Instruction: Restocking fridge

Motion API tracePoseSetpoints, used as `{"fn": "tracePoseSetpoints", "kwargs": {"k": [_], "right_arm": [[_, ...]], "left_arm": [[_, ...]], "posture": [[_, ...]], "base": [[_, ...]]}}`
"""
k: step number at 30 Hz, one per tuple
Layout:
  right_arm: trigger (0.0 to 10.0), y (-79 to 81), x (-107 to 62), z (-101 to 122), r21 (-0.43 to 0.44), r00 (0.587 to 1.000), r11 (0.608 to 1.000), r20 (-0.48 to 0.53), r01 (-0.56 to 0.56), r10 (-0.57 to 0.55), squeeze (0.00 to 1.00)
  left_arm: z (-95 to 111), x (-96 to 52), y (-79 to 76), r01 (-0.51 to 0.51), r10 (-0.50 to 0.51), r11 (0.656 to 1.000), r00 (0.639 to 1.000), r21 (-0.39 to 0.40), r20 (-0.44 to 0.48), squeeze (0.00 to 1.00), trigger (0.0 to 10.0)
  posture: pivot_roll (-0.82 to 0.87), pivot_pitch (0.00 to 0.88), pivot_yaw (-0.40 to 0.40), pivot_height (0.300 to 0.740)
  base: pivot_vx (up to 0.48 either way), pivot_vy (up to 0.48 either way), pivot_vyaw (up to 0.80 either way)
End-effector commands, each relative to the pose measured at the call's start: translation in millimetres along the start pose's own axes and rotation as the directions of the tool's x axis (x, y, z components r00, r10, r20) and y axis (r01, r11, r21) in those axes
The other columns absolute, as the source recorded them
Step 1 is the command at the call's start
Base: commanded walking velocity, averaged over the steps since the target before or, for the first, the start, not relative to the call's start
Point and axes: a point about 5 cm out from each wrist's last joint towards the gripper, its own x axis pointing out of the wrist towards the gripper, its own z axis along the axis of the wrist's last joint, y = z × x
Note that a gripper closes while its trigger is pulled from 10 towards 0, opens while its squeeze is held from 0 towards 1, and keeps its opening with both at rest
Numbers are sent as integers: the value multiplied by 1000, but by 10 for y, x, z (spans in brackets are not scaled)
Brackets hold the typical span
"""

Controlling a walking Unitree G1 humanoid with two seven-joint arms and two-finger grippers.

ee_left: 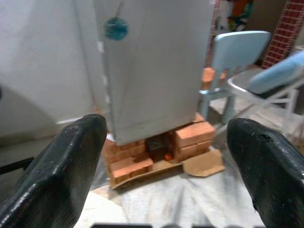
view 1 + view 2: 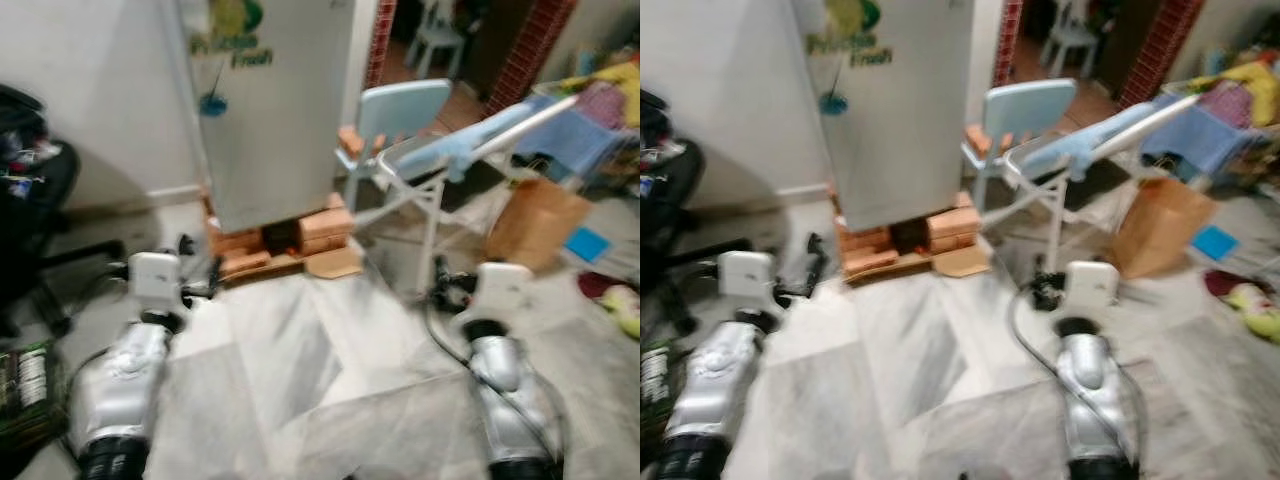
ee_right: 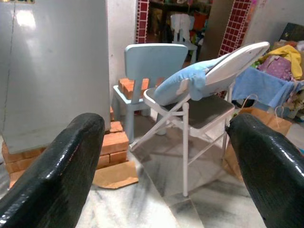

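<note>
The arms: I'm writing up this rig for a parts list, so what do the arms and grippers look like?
Both arms are silver and rounded, each ending in a white boxy wrist block. Black cables loop beside the right arm and by the left arm. The left gripper and right gripper each have two thick, glossy black fingers.

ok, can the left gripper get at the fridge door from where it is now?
Probably not yet. The left gripper is open and aimed at the fridge, with bare floor between and nothing blocking, but the fridge looks beyond arm's reach.
</note>
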Motion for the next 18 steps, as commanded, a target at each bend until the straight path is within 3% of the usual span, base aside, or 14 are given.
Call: {"fn": "tracePoseSetpoints", "kwargs": {"k": [1, 13, 18], "right_arm": [[10000, -115, 26, 54, -20, 999, 999, 23, 33, -32, 0], [10000, -125, 48, 49, -26, 999, 999, 22, 35, -34, 0], [10000, -127, 57, 48, -27, 999, 999, 22, 34, -33, 0]], "left_arm": [[-4, 41, -100, 20, -21, 1000, 1000, -23, -10, 0, 10000], [-36, 33, -109, 12, -12, 1000, 1000, -16, -27, 0, 10000], [-51, 34, -115, 3, -4, 999, 999, -37, -36, 0, 10000]], "posture": [[8, 0, -42, 740], [12, 0, -49, 740], [11, 0, -50, 740]], "base": [[435, 0, -800], [379, 248, -800], [0, 478, -800]]}}
